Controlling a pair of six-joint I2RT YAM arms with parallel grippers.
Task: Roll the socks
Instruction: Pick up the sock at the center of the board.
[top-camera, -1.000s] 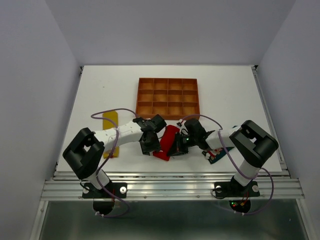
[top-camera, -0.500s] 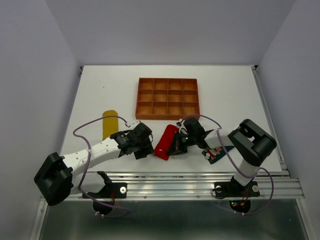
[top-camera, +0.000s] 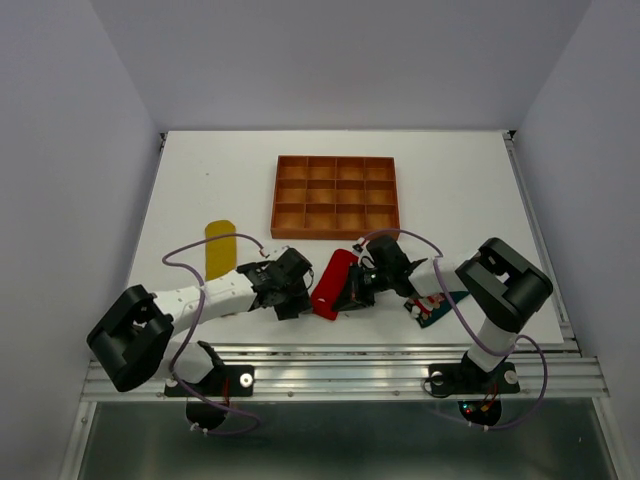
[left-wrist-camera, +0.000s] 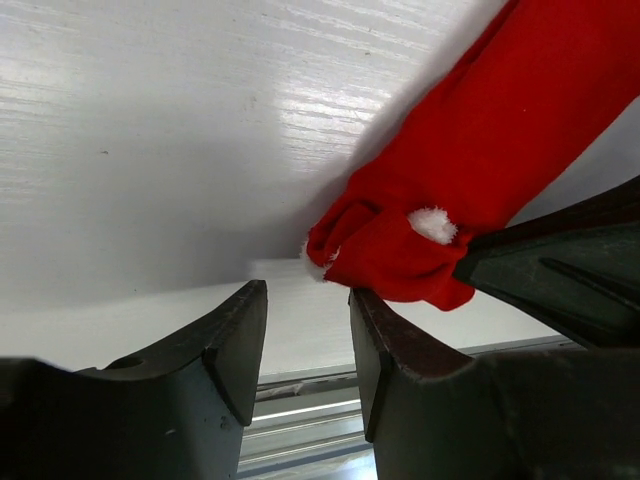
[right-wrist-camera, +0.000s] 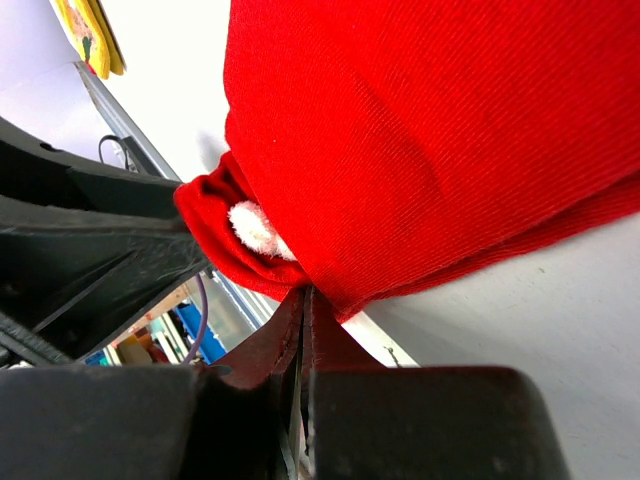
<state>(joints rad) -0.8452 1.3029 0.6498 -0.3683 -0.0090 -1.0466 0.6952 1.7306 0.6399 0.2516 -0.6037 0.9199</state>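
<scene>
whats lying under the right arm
A dark teal sock with a white-and-red pattern lies there. The arm covers much of it, so its full shape and whether it is rolled cannot be seen.

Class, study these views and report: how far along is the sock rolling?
Done: nothing; no sock is a finished bundle. In hand: the red sock, its near end curled over, the right hand shut on its edge and the left hand open beside the curl. Left: finishing that roll, then the yellow sock, lying flat, and the teal sock under the right arm.
</scene>
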